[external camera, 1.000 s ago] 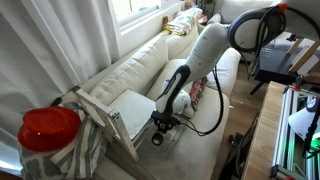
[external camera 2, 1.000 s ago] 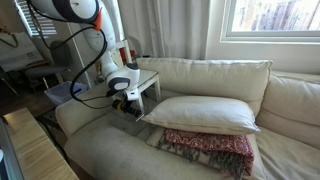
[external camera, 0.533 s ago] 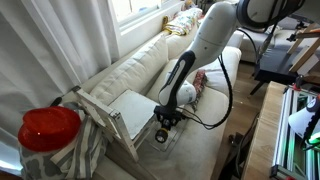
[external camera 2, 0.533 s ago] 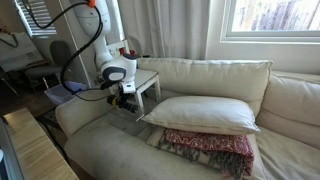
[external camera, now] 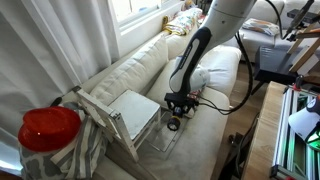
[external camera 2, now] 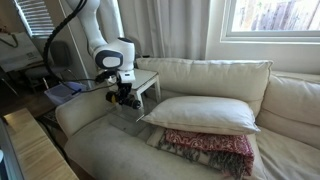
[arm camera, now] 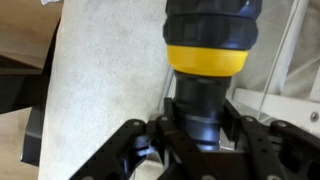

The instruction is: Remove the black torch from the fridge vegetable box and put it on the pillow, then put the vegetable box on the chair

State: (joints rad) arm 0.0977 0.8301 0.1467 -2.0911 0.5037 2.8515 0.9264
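Got the gripper [external camera: 173,113] with jaws clamped part-open on the black torch [arm camera: 205,25], pinching the narrow end just under a yellow band. Holding it over the fridge vegetable box [external camera: 160,138]. Seeing that box on the sofa [external camera 2: 110,150] seat, right beside the chair [external camera: 125,108]. Spotting the pillow [external camera 2: 200,112] further along the sofa, touching a red patterned blanket [external camera 2: 210,150].

You are working in a home living room. The cream sofa [external camera 2: 215,75] fills both exterior views; behind it a window [external camera 2: 272,15] with pale curtains [external camera 2: 165,28] lets in daylight. On the sofa lie the pillow [external camera 2: 200,112] and a red woven throw [external camera 2: 212,148]; the white chair [external camera: 118,108] stands at one end of the sofa.
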